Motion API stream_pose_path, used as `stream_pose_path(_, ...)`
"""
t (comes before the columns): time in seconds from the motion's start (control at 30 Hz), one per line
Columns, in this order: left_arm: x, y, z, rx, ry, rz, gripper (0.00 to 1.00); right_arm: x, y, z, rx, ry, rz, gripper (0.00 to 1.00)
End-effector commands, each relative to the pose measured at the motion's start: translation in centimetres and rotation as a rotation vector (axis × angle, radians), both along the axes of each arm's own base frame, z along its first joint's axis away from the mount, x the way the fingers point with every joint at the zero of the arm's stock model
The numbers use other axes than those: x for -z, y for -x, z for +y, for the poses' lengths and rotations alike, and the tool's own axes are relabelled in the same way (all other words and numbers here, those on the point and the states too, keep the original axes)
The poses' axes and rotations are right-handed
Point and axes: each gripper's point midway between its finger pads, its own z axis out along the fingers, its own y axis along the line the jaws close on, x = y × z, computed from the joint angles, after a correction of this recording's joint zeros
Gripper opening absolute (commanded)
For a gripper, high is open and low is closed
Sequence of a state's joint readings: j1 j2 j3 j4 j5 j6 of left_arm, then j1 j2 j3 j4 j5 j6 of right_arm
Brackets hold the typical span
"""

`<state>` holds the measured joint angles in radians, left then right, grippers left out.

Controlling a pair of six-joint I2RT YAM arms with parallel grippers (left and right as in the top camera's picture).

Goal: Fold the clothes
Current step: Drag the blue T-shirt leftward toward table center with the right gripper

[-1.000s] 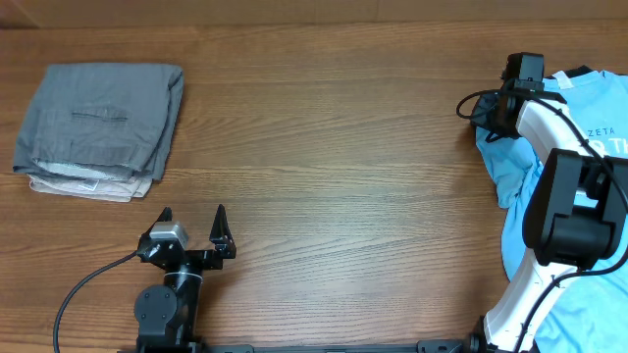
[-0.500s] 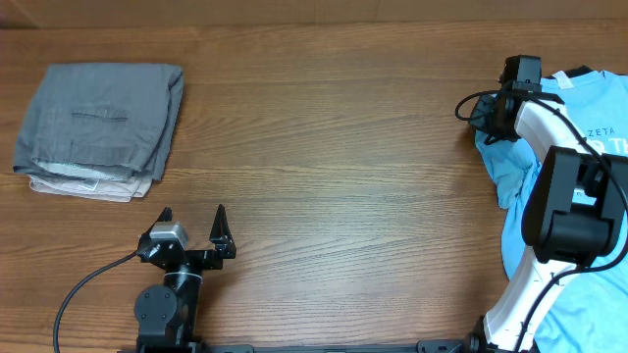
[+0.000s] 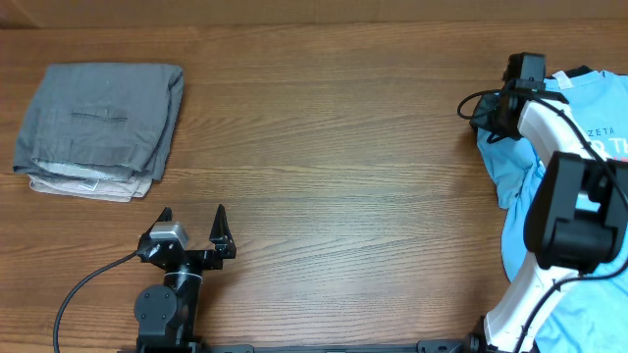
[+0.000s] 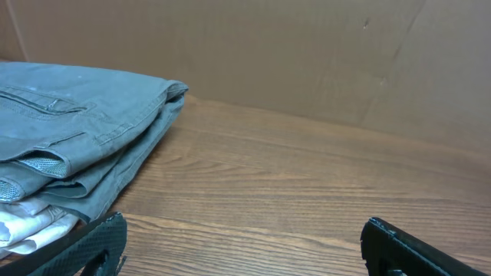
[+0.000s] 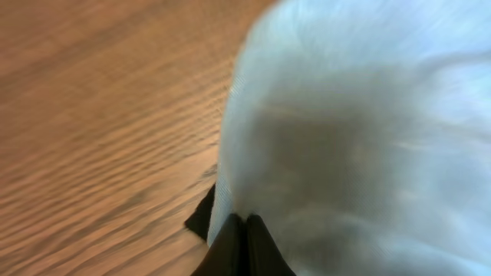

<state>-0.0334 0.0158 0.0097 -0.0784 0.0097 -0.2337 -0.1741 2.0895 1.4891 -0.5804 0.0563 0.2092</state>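
Note:
A light blue T-shirt [image 3: 589, 127] with white lettering lies crumpled at the table's right edge. My right gripper [image 3: 488, 118] is at its left edge, shut on the shirt's fabric; in the right wrist view the shirt [image 5: 360, 130] fills the right part of the frame and the gripper [image 5: 245, 230] has its jaws pressed together on the cloth. A folded stack of grey trousers [image 3: 98, 123] over a white garment [image 3: 83, 186] lies at the far left, also in the left wrist view [image 4: 69, 146]. My left gripper [image 3: 193, 218] is open and empty near the front edge.
Bare wooden tabletop [image 3: 334, 167] spans between the folded stack and the shirt. A brown cardboard wall [image 4: 307, 54] stands behind the table. A black cable [image 3: 83, 284] runs from the left gripper.
The right gripper has shifted very slightly to the right with the shirt edge. The left arm has not moved.

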Motion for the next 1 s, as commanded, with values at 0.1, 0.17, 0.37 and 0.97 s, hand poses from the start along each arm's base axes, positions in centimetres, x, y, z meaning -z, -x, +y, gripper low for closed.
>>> stream_pose_path(0.1,-0.1,0.0,0.1,-0.007,0.006,-0.008,1.00,-8.3,0.2,0.1,0.002,0.025,-0.141,0.04)
stream_pose_path(0.17,-0.1,0.0,0.1,-0.007,0.006,-0.007,1.00,-9.2,0.8,0.2,-0.001,0.026,-0.139,0.04)
stream_pose_path(0.37,0.0,0.0,0.1,-0.007,0.006,-0.007,1.00,-11.5,2.8,1.0,-0.019,0.007,-0.126,0.04)
stream_pose_path(0.97,-0.1,0.0,0.1,-0.007,0.006,-0.008,1.00,-21.8,9.4,2.9,-0.073,0.027,-0.244,0.04)
